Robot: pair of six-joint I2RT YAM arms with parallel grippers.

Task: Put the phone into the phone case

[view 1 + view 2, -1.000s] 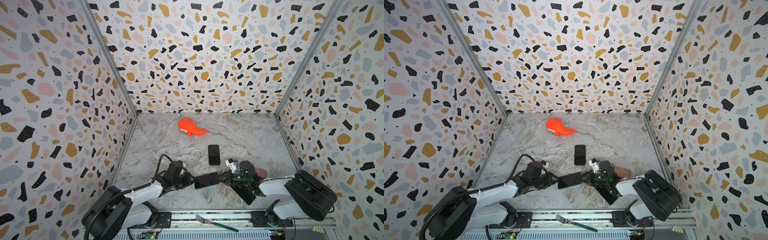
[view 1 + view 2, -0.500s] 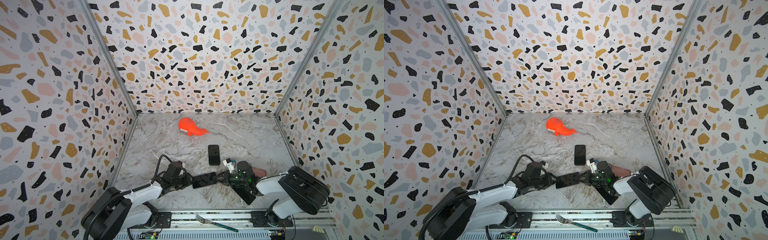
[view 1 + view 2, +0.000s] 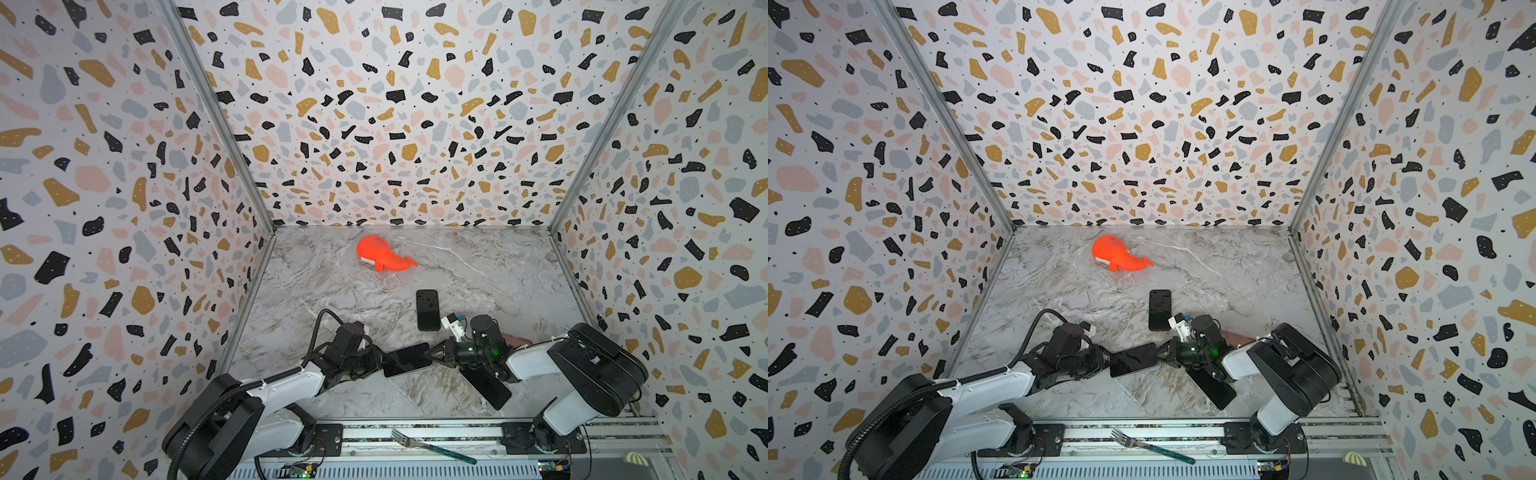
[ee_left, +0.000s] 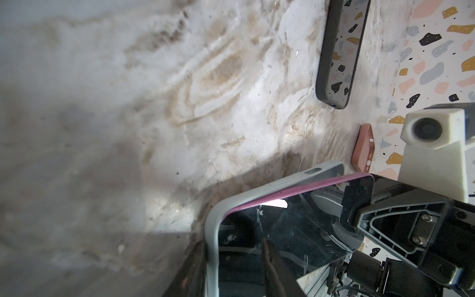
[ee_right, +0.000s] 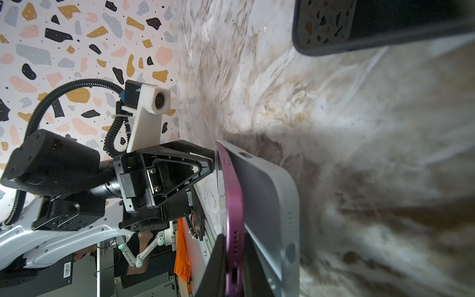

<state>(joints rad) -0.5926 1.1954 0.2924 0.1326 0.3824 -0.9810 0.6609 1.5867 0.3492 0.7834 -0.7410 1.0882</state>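
Pinching phone (image 5: 235,205) (partly in case (image 5: 272,195)): right gripper (image 3: 435,354)

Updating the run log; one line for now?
left gripper grips phone case | right gripper pinches phone | phone partly seated

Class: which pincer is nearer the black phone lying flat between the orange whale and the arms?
Right. The right pincer, clamping the pink phone, sits just in front of the black phone; the left pincer, holding the grey case, is farther left.
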